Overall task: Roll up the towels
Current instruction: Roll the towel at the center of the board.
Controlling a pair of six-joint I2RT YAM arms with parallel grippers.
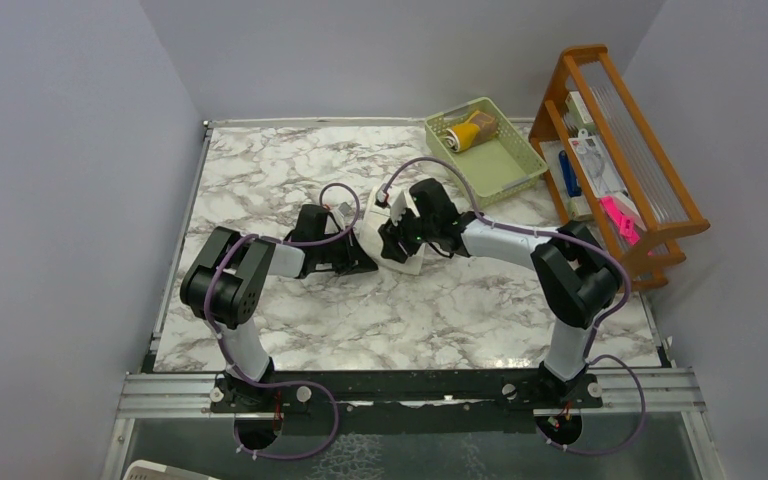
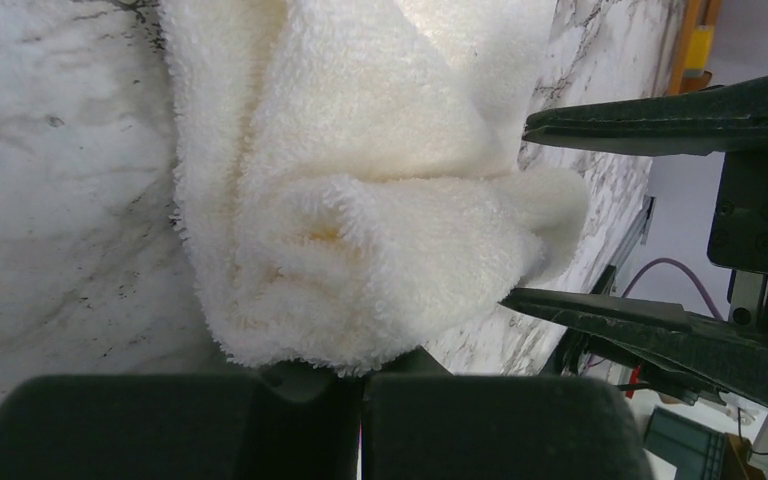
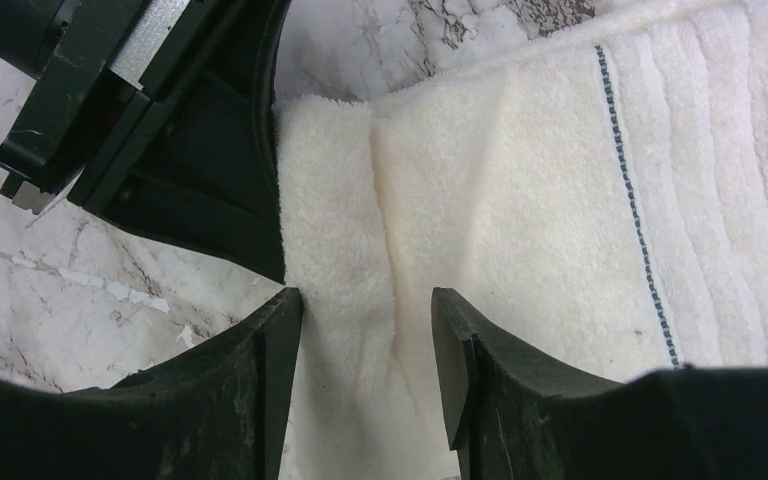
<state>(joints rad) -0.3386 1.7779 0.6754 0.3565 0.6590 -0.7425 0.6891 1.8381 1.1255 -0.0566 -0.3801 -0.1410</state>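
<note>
The cream-white towel (image 1: 408,264) lies mid-table, partly folded into a thick roll (image 2: 360,200). My right gripper (image 3: 365,320) is closing on a raised fold of the towel (image 3: 520,200), and the cloth creases between its fingers (image 2: 640,125). My left gripper (image 2: 365,375) is shut, its tips touching the near fringe of the roll. I see no cloth between them. In the top view both grippers meet over the towel, left (image 1: 355,258) and right (image 1: 397,240). The mustard-yellow towel (image 1: 463,133) and the tan-brown towel (image 1: 482,122) lie rolled in the basket.
A pale green basket (image 1: 510,165) stands at the back right of the marble table (image 1: 260,180). A wooden rack (image 1: 610,150) with small items stands along the right edge. The left gripper's body (image 3: 180,150) lies against the towel's edge.
</note>
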